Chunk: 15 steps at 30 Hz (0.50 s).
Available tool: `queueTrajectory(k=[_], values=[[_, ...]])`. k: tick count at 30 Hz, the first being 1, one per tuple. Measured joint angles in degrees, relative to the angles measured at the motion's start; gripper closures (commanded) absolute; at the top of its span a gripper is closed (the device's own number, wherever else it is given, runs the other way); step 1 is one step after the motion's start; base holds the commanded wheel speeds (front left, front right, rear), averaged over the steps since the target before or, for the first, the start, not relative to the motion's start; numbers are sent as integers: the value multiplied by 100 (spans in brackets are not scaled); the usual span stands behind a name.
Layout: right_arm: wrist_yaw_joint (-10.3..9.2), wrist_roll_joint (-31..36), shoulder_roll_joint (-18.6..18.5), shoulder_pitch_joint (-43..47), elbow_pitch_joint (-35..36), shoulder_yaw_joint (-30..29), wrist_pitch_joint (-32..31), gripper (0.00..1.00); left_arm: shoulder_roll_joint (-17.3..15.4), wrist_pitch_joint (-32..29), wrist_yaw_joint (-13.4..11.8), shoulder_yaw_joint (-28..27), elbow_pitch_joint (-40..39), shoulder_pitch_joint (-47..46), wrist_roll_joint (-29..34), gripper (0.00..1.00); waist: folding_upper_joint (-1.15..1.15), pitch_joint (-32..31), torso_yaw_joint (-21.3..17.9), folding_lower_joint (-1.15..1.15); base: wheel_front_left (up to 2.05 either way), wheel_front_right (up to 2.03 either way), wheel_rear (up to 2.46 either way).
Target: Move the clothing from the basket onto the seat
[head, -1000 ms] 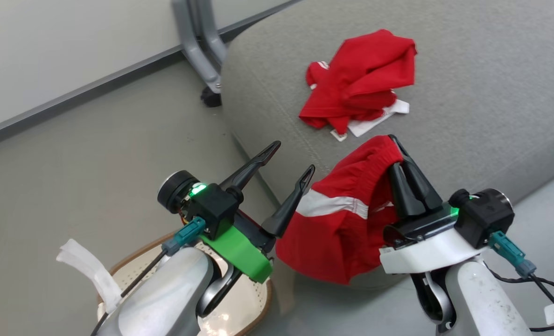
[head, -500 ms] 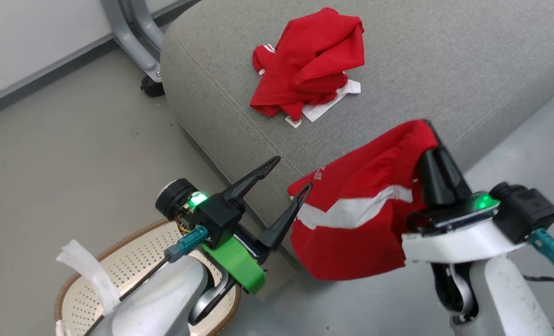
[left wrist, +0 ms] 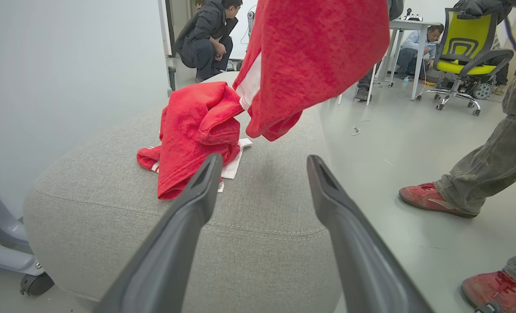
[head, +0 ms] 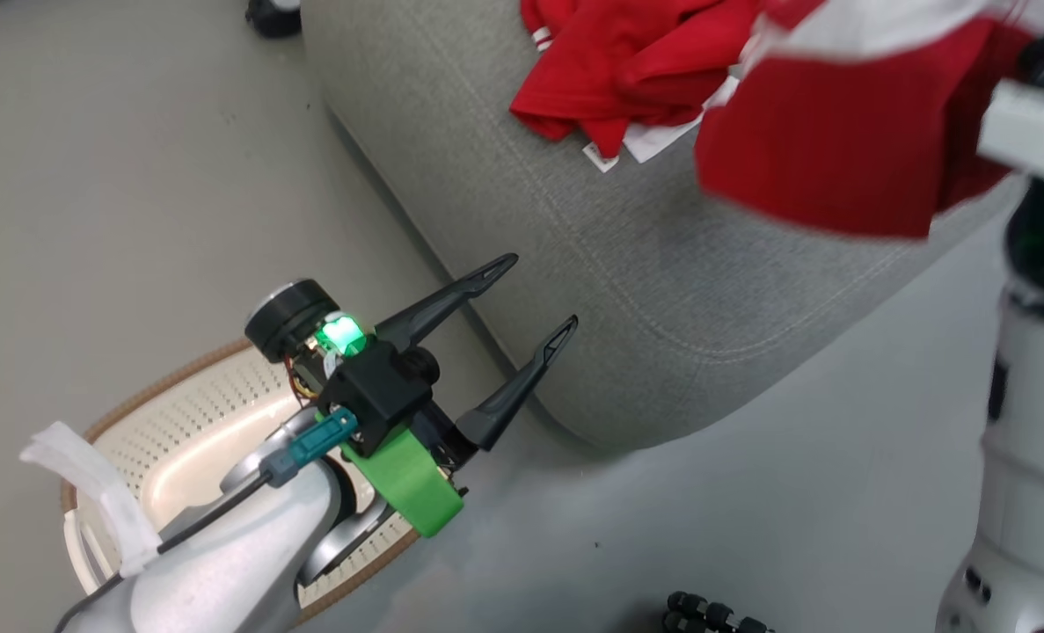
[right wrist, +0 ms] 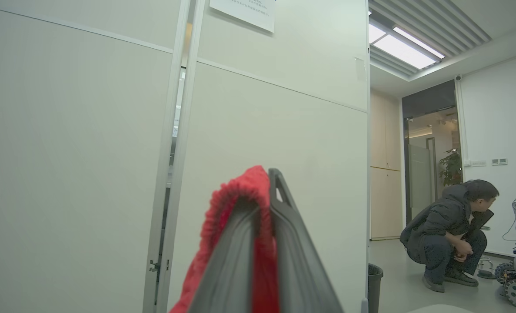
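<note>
- The seat (head: 627, 264), a grey cushion, runs from the top centre of the head view down to its middle and rests on the floor (head: 135, 220).
- A hanging garment (head: 829, 149), red with a white stripe and blurred, occupies the upper right of the head view. In the left wrist view it dangles at top centre above the seat, apparently clear of the cushion.
- A crumpled garment (head: 627, 61), red with white edging, lies on the seat at the top of the head view, just beside the hanging one.
- The basket (head: 178, 422) stands on the floor at lower left, partly behind the left arm (head: 222, 563), near the seat's corner.
- The left gripper (head: 539, 292) hovers left of centre, jaws spread wide, holding nothing.
- The right gripper (right wrist: 262, 191), at bottom centre of the right wrist view, has its jaws pressed together, pinching the hanging garment's gathered red edge.
</note>
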<state>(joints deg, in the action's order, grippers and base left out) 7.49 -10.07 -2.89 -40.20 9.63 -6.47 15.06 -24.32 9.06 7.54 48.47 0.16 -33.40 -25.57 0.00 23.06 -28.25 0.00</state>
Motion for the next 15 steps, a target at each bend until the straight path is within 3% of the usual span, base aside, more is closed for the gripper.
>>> queueTrajectory(k=[9, 15], values=[[1, 932, -8, -1947, -324, -739, 1, 100, -421, -101, 0, 30, -559, -167, -9, 0, 0, 910, 326, 1, 0, 0, 0], [1, 1163, -183, -2270, -812, -1094, 2, 100, -653, -93, 0, 10, -717, -281, -58, 0, 0, 1458, 538, 1, 0, 0, 0]])
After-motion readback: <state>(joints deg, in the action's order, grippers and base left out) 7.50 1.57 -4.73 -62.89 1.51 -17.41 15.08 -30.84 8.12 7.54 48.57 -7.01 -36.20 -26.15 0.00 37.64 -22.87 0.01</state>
